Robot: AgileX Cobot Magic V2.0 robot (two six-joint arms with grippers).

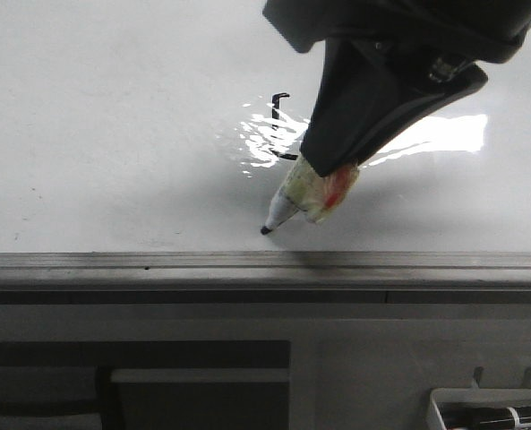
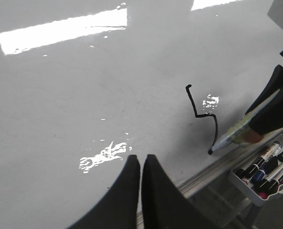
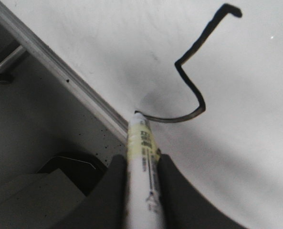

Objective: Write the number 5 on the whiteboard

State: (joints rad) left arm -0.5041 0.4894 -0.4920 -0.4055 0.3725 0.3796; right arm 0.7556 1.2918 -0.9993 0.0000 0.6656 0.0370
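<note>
The whiteboard (image 1: 104, 134) is glossy white with glare, also seen in the left wrist view (image 2: 60, 95) and the right wrist view (image 3: 256, 95). A thin black number 5 (image 3: 193, 81) is drawn on it, with a slanted top stroke, short vertical and hooked bottom; it shows in the left wrist view (image 2: 201, 112) and partly in the front view (image 1: 278, 112). My right gripper (image 3: 142, 160) is shut on a white marker (image 3: 141, 162), whose black tip (image 1: 267, 229) touches the board near the grey rail (image 1: 247, 262). My left gripper (image 2: 141, 157) is shut and empty, over the board's near edge.
A white tray (image 2: 260, 174) with several markers hangs below the rail at the right, also seen in the front view (image 1: 493, 412). Bright glare patches (image 1: 444, 133) lie on the board. Dark shelves (image 1: 131, 385) sit below the rail.
</note>
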